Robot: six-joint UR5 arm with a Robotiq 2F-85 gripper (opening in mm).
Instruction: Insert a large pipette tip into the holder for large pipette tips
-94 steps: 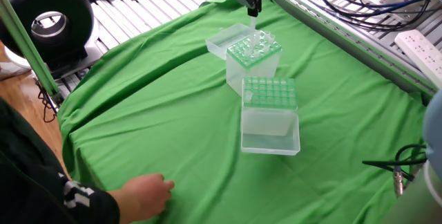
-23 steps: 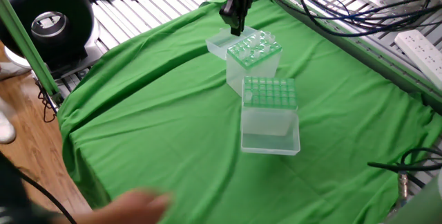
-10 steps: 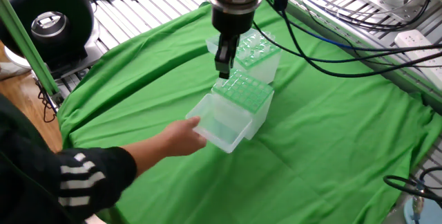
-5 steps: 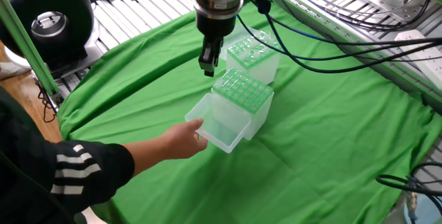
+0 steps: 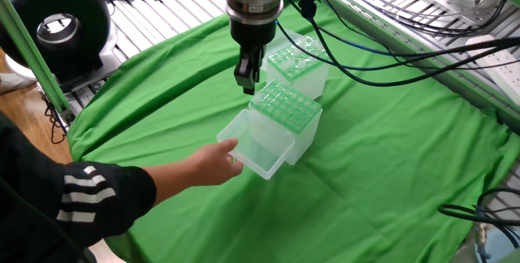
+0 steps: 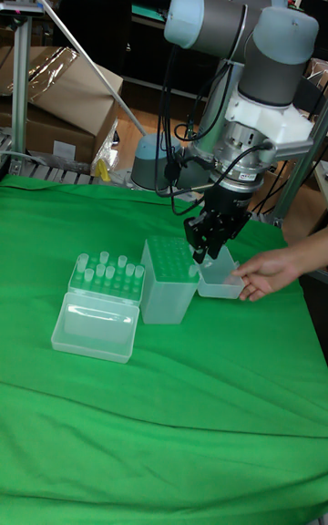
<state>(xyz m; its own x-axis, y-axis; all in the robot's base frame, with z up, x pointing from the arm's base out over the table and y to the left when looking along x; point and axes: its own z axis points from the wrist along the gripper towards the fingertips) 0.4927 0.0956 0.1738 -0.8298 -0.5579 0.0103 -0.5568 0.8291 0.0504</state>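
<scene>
The robot's hand is seen poised just above the near-left edge of the holder for large pipette tips, whose open clear lid is touched by a person's hand. Only the tall fixed view shows the arm's grey joints; both views show the second tip box standing just beside the holder. The fingers are not clenched on the large pipette tip. Green cloth lies open to the right.
</scene>
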